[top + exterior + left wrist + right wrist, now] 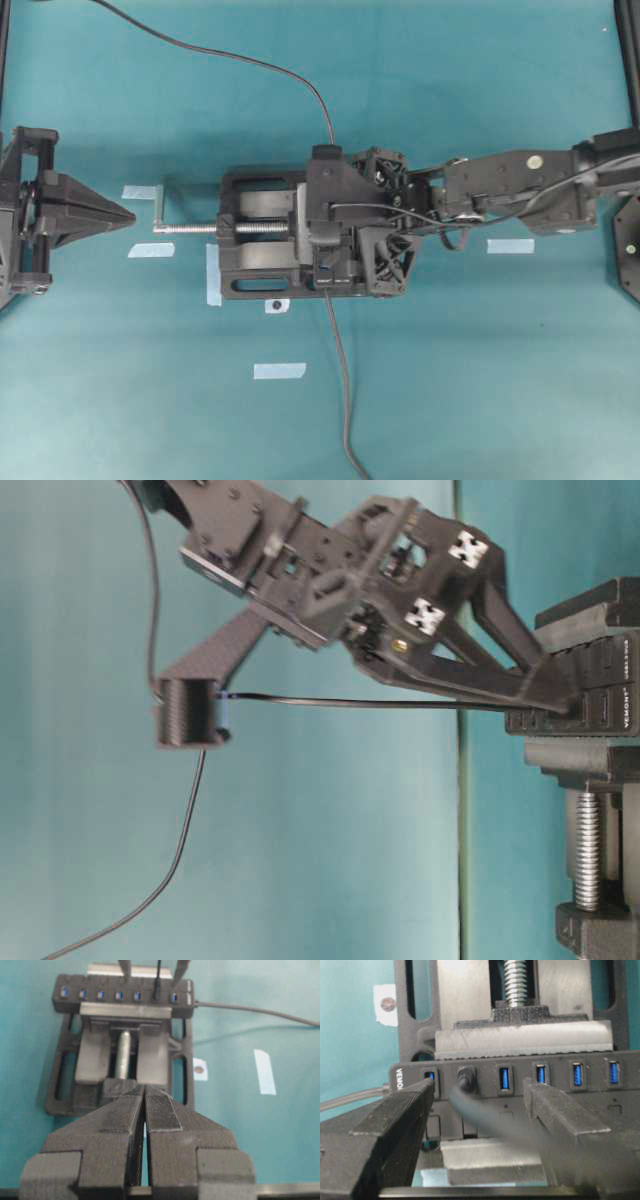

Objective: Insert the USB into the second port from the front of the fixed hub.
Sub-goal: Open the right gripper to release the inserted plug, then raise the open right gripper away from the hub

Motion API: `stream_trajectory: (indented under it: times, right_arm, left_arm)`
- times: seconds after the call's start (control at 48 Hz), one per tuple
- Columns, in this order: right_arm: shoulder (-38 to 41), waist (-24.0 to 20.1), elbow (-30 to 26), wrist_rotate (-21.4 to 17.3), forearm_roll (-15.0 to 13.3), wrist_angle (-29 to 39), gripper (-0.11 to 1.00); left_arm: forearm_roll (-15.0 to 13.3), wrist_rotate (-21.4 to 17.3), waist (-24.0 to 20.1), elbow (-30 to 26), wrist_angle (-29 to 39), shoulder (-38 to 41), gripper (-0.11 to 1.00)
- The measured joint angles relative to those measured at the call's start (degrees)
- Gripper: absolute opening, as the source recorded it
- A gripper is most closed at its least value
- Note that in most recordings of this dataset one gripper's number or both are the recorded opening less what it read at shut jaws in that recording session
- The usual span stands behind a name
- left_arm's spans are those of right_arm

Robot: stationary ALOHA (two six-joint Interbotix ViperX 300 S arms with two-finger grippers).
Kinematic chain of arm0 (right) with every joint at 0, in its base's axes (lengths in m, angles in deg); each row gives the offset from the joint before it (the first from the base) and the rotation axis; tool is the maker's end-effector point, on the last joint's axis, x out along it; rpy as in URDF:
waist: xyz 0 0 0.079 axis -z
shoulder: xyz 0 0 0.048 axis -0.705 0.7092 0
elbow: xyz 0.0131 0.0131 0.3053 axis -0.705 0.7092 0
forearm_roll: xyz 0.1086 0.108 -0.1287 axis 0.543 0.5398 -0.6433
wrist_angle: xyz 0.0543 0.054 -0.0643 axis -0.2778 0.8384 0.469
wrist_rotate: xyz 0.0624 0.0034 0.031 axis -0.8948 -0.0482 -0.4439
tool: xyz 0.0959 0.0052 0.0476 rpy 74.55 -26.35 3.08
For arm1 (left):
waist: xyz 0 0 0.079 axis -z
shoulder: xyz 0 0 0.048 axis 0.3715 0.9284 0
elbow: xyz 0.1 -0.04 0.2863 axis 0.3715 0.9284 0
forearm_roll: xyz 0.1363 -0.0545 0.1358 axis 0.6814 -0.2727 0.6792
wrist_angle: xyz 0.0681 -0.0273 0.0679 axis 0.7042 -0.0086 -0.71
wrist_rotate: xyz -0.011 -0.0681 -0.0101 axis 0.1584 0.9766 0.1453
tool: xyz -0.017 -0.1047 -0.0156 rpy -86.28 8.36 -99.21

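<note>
black usb [464,1079] sits in second port.

The right gripper [545,695] slants down from upper left, its two black fingers [470,675] spread apart and their tips at the fixed hub [590,705] on the right edge. A thin dark cable [380,703] runs level from the hub's face leftward to a black wrist block [190,712]. Below the hub stands the vise screw [585,850]. The plug itself seems hidden behind the fingertips.
</note>
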Motion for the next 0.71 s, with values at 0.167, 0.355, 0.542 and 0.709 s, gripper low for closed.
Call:
stream_trajectory:
  times: [0.167,0.355,0.542,0.709]
  right_arm:
    - [-1.7,0.1,0.8,0.0,0.0,-0.5,0.78]
    - [-3.6,0.1,1.8,0.0,0.0,-1.9,0.78]
    - [-5.7,0.1,3.3,0.0,0.0,-3.2,0.78]
    - [-6.8,0.0,4.0,0.0,0.0,-3.5,0.78]
  left_arm:
    - [0.0,0.0,-0.1,0.1,0.0,0.0,0.00]
    - [-0.1,0.0,-0.1,0.1,0.0,0.0,0.00]
    - [0.0,-0.1,-0.1,0.1,0.0,0.0,0.00]
    - [0.0,0.0,0.0,0.1,0.0,0.0,0.00]
